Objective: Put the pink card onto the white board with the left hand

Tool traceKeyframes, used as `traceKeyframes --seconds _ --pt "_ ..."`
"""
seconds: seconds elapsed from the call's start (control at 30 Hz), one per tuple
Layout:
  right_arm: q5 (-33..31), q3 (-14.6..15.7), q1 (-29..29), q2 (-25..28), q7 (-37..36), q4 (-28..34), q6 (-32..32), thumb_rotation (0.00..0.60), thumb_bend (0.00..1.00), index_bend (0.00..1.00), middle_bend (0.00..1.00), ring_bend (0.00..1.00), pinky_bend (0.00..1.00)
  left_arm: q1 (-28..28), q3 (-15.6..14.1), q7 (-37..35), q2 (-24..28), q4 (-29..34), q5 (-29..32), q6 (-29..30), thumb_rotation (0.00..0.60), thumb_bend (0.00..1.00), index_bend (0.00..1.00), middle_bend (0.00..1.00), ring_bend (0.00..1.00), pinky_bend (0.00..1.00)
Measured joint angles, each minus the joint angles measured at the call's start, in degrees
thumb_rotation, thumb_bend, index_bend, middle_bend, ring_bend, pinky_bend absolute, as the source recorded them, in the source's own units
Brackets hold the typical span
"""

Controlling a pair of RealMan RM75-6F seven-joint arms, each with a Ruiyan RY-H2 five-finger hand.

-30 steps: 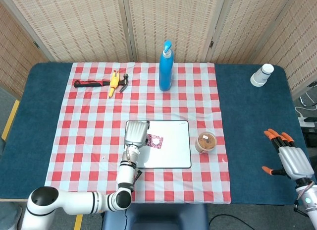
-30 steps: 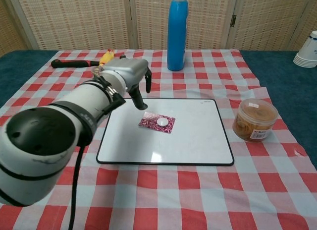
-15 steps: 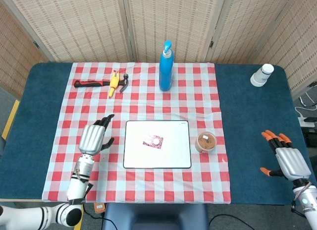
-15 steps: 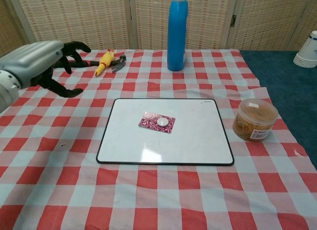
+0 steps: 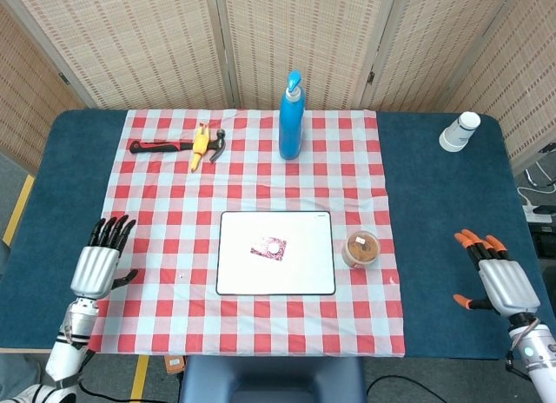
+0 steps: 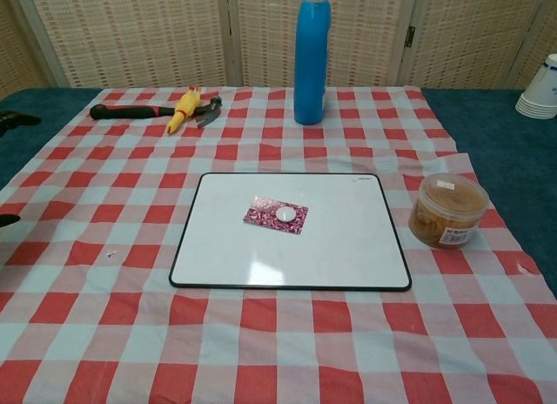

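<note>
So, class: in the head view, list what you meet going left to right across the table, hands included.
Left hand → black-handled hammer → white board → round clear tub of brown snacks → stack of white paper cups → right hand.

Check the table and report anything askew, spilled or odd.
Nothing is spilled or damaged. The pink card lies flat on the white board, slightly rotated against its edges. The hammer and yellow toy overlap at the far left, and the paper cup stands upside down.
</note>
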State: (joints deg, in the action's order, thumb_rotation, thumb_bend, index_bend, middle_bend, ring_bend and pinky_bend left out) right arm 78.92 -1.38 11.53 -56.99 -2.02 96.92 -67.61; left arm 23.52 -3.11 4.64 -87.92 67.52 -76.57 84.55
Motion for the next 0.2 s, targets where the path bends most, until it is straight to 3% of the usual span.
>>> traceKeyframes --seconds 0.2 --pt "-0.61 -0.39 -0.01 -0.33 0.62 -0.04 -0.39 0.600 0.07 0.00 0.00 0.00 0.00 -2.06 1.14 -2.14 1.85 0.85 -0.66 -0.80 0.600 0.18 0.00 0.00 0.00 0.02"
